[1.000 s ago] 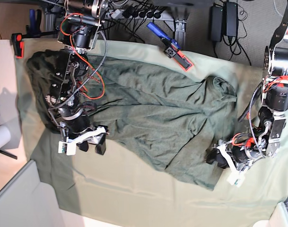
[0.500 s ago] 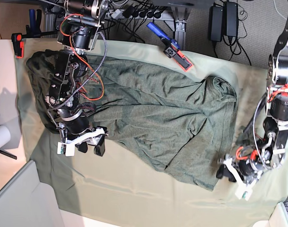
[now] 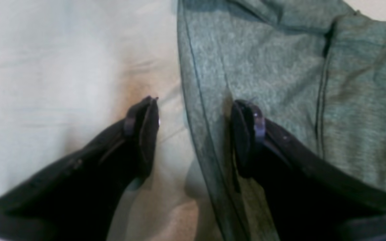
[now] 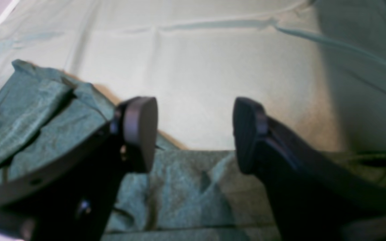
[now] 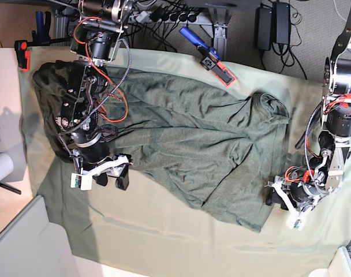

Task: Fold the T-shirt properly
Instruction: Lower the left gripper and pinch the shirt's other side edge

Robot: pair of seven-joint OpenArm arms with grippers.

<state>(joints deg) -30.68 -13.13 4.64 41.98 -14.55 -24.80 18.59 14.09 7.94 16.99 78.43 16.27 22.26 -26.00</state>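
Base view shows you have no fold made yet: the T-shirt [image 5: 193, 144] lies rumpled across the sage sheet [image 5: 164, 236], both hands [image 5: 106, 176] [image 5: 285, 202] spread wide and empty at its edges.

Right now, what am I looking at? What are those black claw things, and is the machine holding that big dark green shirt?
This is a robot with two arms. One picture looks down from above; the other two come from small cameras on each wrist, so the black claws are its own grippers. The dark heathered olive-green T-shirt lies crumpled on a bigger pale sage-green cloth sheet. A blue and orange clamp sits at the sheet's far edge. The left gripper hangs open over the shirt's hem, one finger above the sheet, one above the shirt. The right gripper is open too, at the shirt's other side. Neither holds anything yet.
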